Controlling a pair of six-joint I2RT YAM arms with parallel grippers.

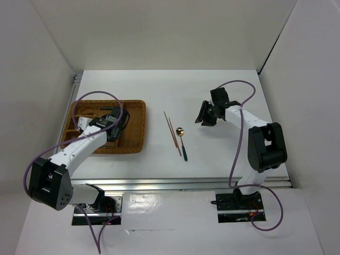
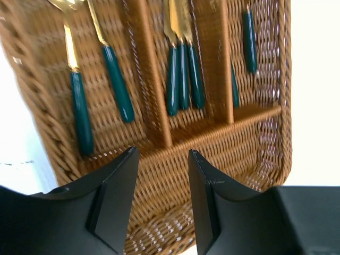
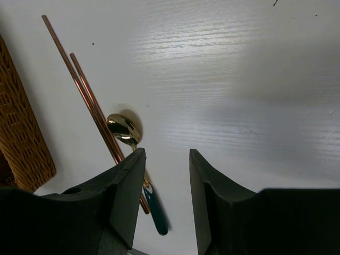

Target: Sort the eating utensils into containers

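The brown wicker tray [image 1: 139,130] lies on the left of the table, and its compartments [image 2: 159,64] hold several teal-handled gold utensils [image 2: 183,77]. My left gripper [image 2: 163,154] hovers open over the tray's right-hand cross compartment with nothing between its fingers; from above, the left gripper [image 1: 112,126] sits over the tray's middle. On the bare table lie two thin copper-coloured chopsticks [image 1: 171,133] and a gold spoon [image 1: 182,139] with a teal handle. My right gripper [image 1: 204,118] is open, above and right of them. In the right wrist view the spoon [image 3: 123,127] and chopsticks [image 3: 87,101] lie left of the right gripper [image 3: 167,153].
White walls close in the table on the left, back and right. A metal rail runs along the near edge by the arm bases. The tray's corner [image 3: 21,138] shows at the left edge of the right wrist view.
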